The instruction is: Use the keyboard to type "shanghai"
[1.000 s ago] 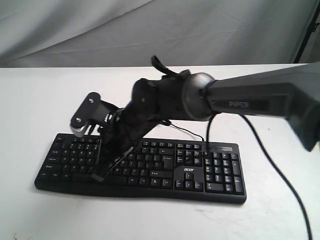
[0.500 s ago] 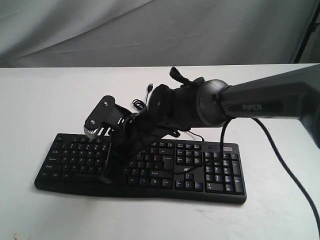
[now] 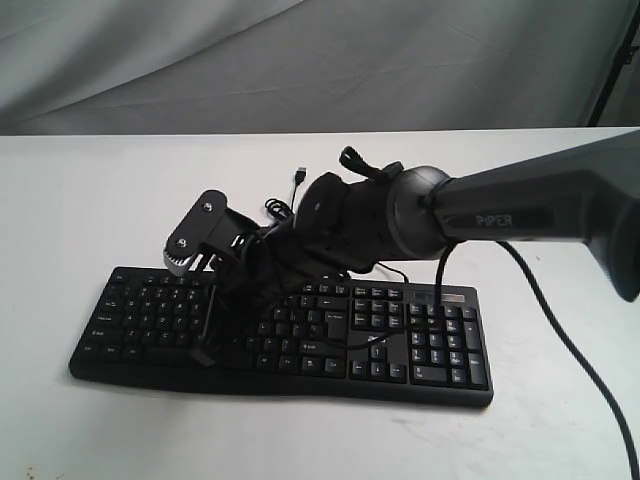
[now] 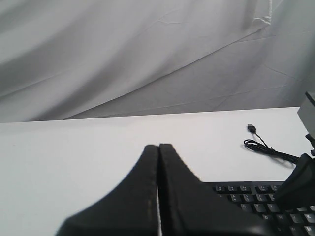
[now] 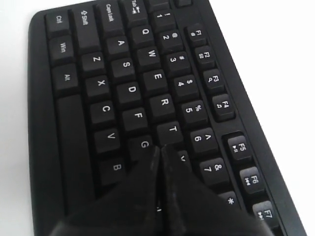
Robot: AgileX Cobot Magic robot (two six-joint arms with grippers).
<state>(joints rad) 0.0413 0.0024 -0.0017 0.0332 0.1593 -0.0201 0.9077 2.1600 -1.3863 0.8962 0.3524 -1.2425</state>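
black keyboard (image 3: 440, 345) is lying flat on the white table (image 3: 80, 200), long edge facing the exterior camera, its usb cable (image 4: 251, 129) trailing behind. right gripper (image 5: 160, 151) is pointing down at the letter rows, fingers pressed together, tip sitting just beside g, possibly touching the next key; contact is hard to judge. left gripper (image 4: 158, 147) is hanging near the keyboard, fingers likewise pressed together.

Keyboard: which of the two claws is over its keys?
The right gripper, shut, tip over the keyboard near the G key; the left gripper shows against white table.
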